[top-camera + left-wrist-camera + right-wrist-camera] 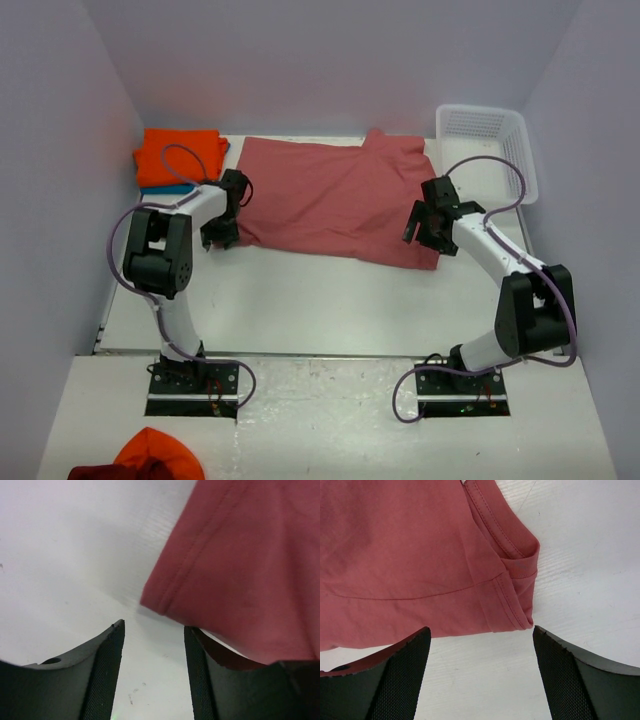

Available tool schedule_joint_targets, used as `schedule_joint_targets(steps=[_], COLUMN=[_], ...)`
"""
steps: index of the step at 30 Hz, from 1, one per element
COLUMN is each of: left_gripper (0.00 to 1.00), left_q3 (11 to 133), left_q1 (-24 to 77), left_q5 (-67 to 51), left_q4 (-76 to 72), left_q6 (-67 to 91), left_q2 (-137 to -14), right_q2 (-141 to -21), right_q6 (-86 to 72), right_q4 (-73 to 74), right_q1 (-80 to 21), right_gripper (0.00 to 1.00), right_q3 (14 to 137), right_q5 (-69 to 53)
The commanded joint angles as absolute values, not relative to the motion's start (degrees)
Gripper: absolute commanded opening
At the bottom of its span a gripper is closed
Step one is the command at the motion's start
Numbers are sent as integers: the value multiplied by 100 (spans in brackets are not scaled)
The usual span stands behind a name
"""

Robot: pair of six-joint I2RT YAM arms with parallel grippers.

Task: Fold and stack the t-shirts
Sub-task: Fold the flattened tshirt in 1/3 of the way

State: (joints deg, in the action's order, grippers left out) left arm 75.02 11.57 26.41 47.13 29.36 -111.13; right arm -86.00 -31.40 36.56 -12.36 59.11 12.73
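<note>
A salmon-red t-shirt [335, 195] lies spread across the back middle of the table. My left gripper [220, 238] is at its near left corner. In the left wrist view that gripper [155, 626] is open with bare table between the fingers, and the shirt's hemmed corner [240, 555] lies over the right finger's outer side. My right gripper [425, 238] is at the near right corner. It [481, 630] is wide open, with the shirt's folded hem corner [515, 600] just ahead of the fingertips. A folded orange t-shirt [180, 155] rests on a teal one [168, 188] at the back left.
A white lattice basket [490, 145] stands at the back right. Orange and dark red cloth [150, 462] lies on the near ledge at bottom left. Grey walls close in the table on the left, right and back.
</note>
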Motion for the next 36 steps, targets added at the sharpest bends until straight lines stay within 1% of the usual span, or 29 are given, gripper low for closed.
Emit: schedule_joint_targets(steps=[1, 3, 5, 10, 14, 17, 18, 19, 20, 21, 22, 26, 29, 31, 33, 36], left_gripper=[52, 53, 56, 56, 55, 55, 51, 44, 15, 4, 0, 0, 0, 12, 21, 24], left_q3=[7172, 6997, 6996, 7224, 7224, 7286, 7286, 7286, 7277, 7251, 7242, 7409, 7795, 7954, 8155, 8550], left_q1=[1081, 1072, 1037, 870, 1124, 1222, 1222, 1222, 1222, 1222, 1222, 1213, 1204, 1187, 1125, 976], left_q5=[2593, 2671, 2873, 3102, 3260, 2893, 2570, 2419, 2095, 1944, 1803, 1363, 1292, 1327, 1467, 1450], left_q4=[4702, 4658, 4728, 5045, 4966, 4703, 4467, 4369, 4159, 4062, 3965, 3832, 3928, 3876, 3876, 3999], left_q6=[3094, 3181, 3260, 3436, 3551, 3306, 3157, 3155, 3086, 3041, 3032, 2927, 2786, 2760, 2760, 2716], left_q2=[-10803, -10451, -10275, -10222, -9651, -9431, -9396, -9378, -9361, -9352, -9360, -9755, -10229, -10370, -10467, -10757], right_q2=[-8402, -8394, -8359, -8051, -7937, -7928, -7919, -7919, -7919, -7919, -7936, -7893, -7901, -7901, -7901, -7919], right_q6=[-3023, -3024, -3041, -2980, -2918, -2918, -2918, -2918, -2909, -2909, -2909, -2865, -2848, -2821, -2813, -2777], right_q4=[3586, 3604, 3621, 3621, 3709, 3735, 3744, 3744, 3753, 3770, 3788, 3832, 3815, 3815, 3806, 3753], right_q1=[-1230, -1222, -1230, -1222, -1230, -1230, -1230, -1230, -1230, -1230, -1230, -1230, -1230, -1222, -1230, -1230], right_gripper=[83, 83, 83, 83, 83, 83, 83, 83, 83, 83, 83, 83, 83, 83, 83, 83], right_q3=[6064, 6100, 6143, 6152, 6214, 6275, 6310, 6311, 6345, 6363, 6372, 6381, 6390, 6390, 6381, 6354], right_q5=[1415, 1345, 1292, 1257, 1301, 1301, 1275, 1248, 1231, 1239, 1283, 1336, 1345, 1327, 1318, 1310])
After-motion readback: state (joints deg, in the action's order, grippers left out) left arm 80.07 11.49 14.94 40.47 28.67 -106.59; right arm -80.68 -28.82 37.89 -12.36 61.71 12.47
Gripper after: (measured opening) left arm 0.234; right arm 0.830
